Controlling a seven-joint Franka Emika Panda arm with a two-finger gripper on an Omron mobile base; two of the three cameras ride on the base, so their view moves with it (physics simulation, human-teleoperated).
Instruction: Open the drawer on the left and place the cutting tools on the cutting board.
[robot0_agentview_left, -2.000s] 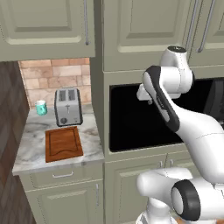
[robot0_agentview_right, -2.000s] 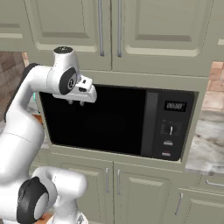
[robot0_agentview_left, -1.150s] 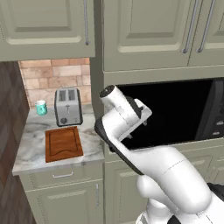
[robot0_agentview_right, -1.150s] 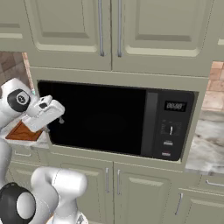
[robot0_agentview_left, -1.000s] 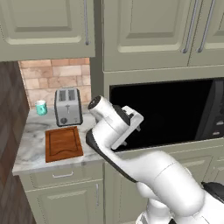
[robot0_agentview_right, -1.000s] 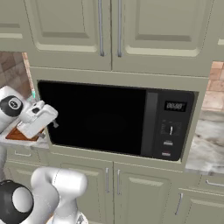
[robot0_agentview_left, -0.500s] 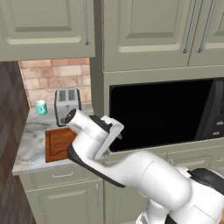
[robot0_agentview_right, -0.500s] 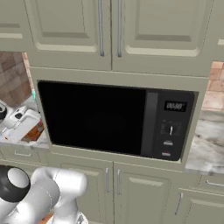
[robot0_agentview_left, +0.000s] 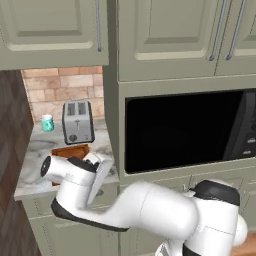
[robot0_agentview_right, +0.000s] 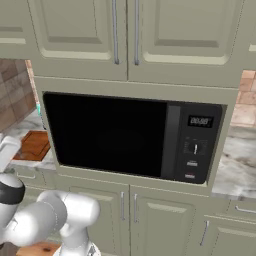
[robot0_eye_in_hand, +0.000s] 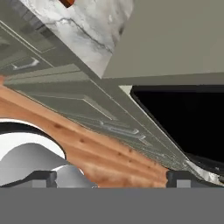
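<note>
Nothing looks done yet: the drawer (robot0_agentview_left: 37, 205) sits closed below the counter (robot0_agentview_left: 30, 175), the cutting board (robot0_agentview_left: 70, 150) appears bare, and the hand (robot0_eye_in_hand: 111, 177) is spread wide, empty.

You have a narrow alcove at the left: the marble counter (robot0_agentview_left: 35, 150) is walled by a dark panel on its left and the tall oven column (robot0_agentview_left: 114, 150) on its right, with upper cabinets overhead. The toaster (robot0_agentview_left: 77, 121) and a teal cup (robot0_agentview_left: 46, 122) crowd the far end by the brick wall. The cutting board (robot0_agentview_left: 70, 150) lies nearer, just in front of the toaster. The robot's own arm blocks the counter's near edge and the fronts below it. The microwave (robot0_agentview_right: 130, 137) fills the column's right.
</note>
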